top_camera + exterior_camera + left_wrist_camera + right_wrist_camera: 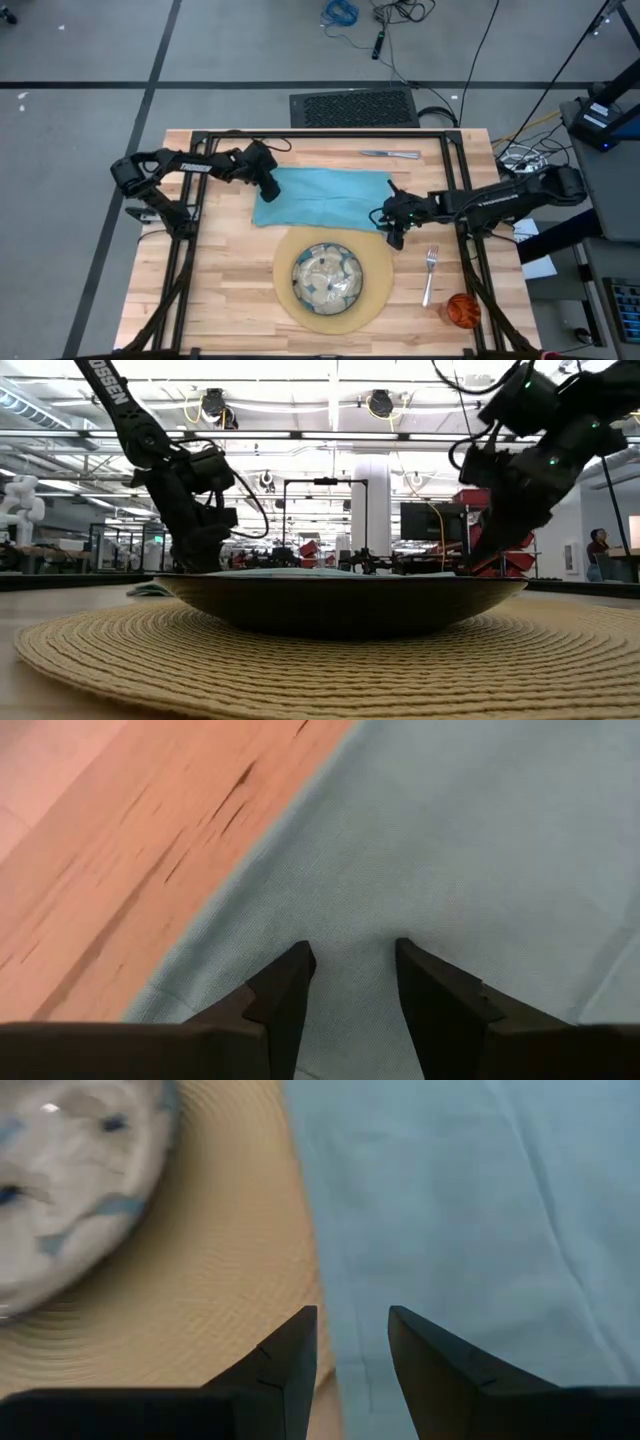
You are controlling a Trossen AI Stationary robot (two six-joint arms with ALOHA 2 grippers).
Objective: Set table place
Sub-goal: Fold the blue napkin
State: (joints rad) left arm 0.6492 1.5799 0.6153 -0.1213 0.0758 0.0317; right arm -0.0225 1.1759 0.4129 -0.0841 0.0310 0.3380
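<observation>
- Step in hand, as I judge it: handling the teal napkin [325, 197], which lies spread flat on the table [220, 290] just beyond the placemat [375, 300], its near edge lapping over the mat's far rim
- Left gripper [268, 189] is down at the napkin's left end; its wrist view shows the fingers [285, 990] narrowly parted with cloth between the tips; whether the cloth is pinched I cannot tell
- Right gripper [392, 222] is at the napkin's right near corner, by the mat's edge; fingers [290, 1350] narrowly parted over the cloth border, grip likewise unclear
- Plate [327, 278] sits centred on the placemat; fork [430, 275] and orange cup [463, 310] lie to the right, a knife [390, 154] at the far edge
- Next move likely calls for both arms working together to fold or shift the napkin beside the plate, without dragging the mat
</observation>
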